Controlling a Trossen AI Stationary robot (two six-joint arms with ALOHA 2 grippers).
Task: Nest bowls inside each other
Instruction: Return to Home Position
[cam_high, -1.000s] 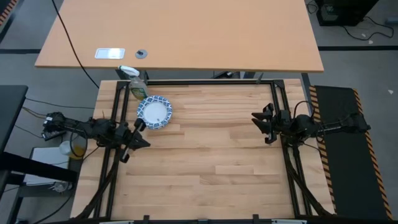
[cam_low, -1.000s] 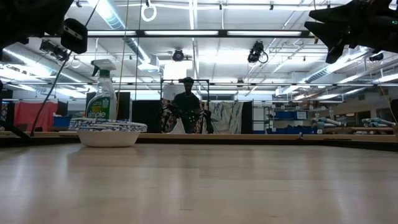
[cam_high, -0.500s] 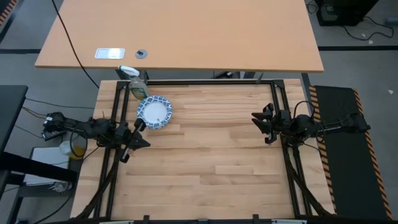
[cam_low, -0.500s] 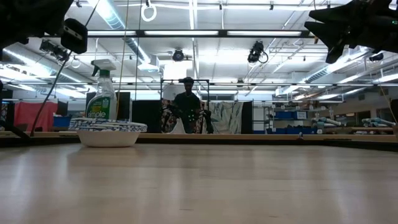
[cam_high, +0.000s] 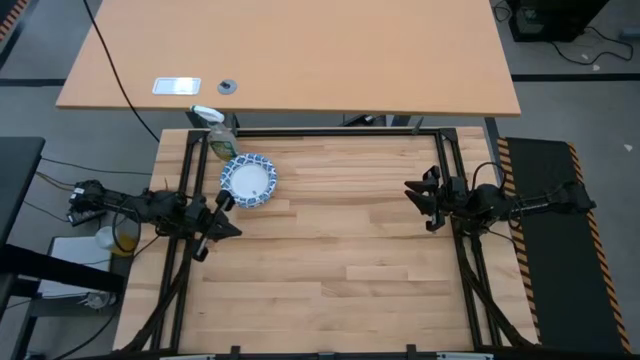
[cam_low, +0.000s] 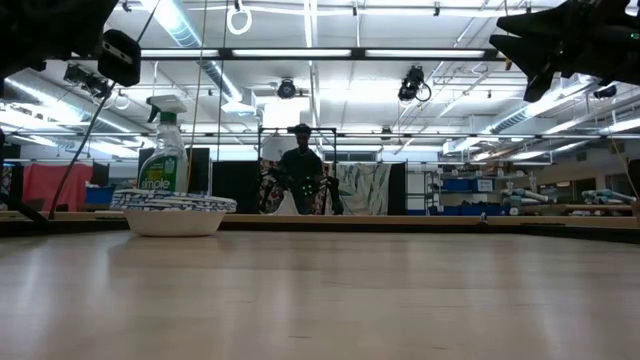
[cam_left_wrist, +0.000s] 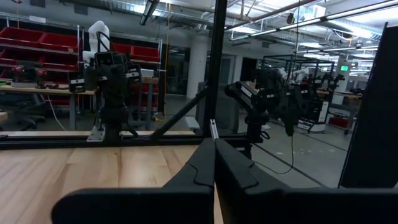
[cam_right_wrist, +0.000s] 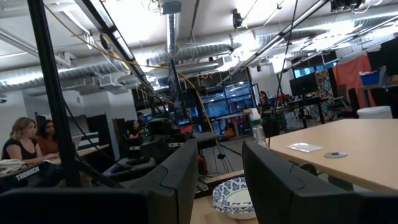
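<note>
Pale wooden boards of the table (cam_high: 340, 250) stretch between my two grippers. Nothing has shifted against the pictures of a second and half a second ago: both arms hang where they were, and the pile sits untouched. I read that as the stacking being finished and my retreat all but complete.

The bowls (cam_high: 248, 180) stand as one nested pile near my left gripper (cam_left_wrist: 214, 163), a little ahead of it toward the far rail and just beside a spray bottle (cam_high: 218, 135). No loose bowl shows anywhere else. That left gripper is pulled back over its own edge of the table, its fingers pressed together on nothing.

My right gripper (cam_right_wrist: 219, 149) is drawn back at the opposite edge, well apart from the pile. Its fingers are spread and empty, and the pile shows far off through the gap. How many bowls the pile holds I cannot count.
</note>
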